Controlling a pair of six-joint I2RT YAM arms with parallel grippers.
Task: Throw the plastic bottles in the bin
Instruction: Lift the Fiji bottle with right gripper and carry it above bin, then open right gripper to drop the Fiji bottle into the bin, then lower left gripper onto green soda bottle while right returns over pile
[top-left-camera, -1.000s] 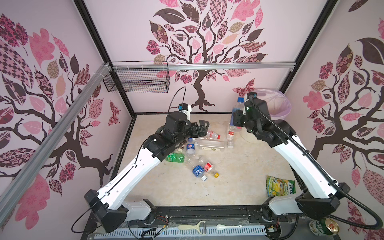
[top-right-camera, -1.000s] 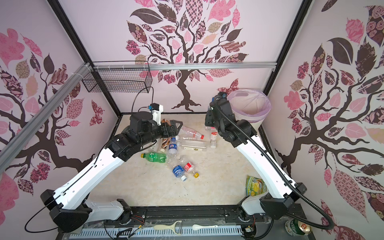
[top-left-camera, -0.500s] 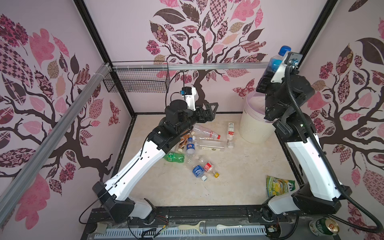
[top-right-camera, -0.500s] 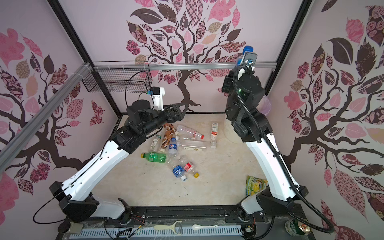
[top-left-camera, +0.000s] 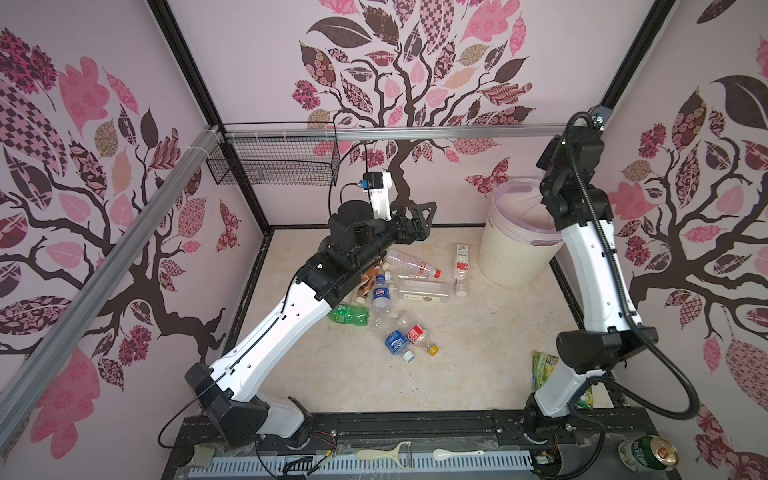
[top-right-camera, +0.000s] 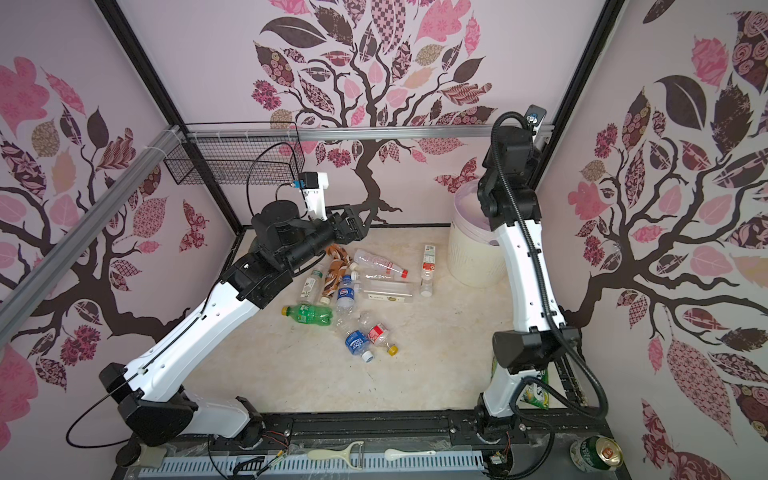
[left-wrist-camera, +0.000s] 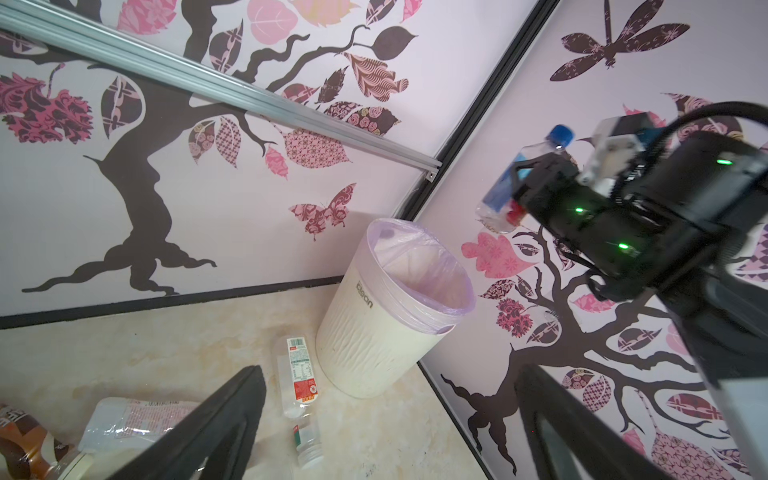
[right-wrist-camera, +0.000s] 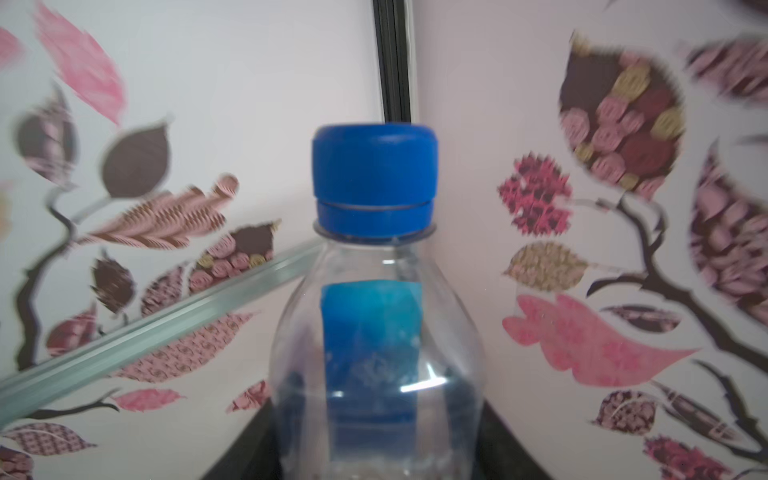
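My right gripper (right-wrist-camera: 378, 440) is raised high in the back right corner, above the bin (top-left-camera: 511, 257). It is shut on a clear plastic bottle (right-wrist-camera: 374, 332) with a blue cap and a blue label. In the left wrist view that bottle (left-wrist-camera: 511, 195) hangs above and beyond the bin's rim (left-wrist-camera: 419, 307). In both top views the right arm hides most of this gripper. Several plastic bottles lie on the floor, among them a green one (top-left-camera: 349, 313) and a red-capped clear one (top-left-camera: 411, 264). My left gripper (top-left-camera: 419, 216) hovers open and empty over them.
A black wire basket (top-left-camera: 274, 166) hangs on the back left rail. A yellow-green snack bag (top-left-camera: 548, 370) lies by the right arm's base. A green can (top-left-camera: 648, 455) stands at the front right, and a peeler (top-left-camera: 386, 453) and a spoon lie on the front rail.
The right arm has swung the blue-capped bottle up from lower down to high in the back right corner. The left arm has lifted and drawn back a little.
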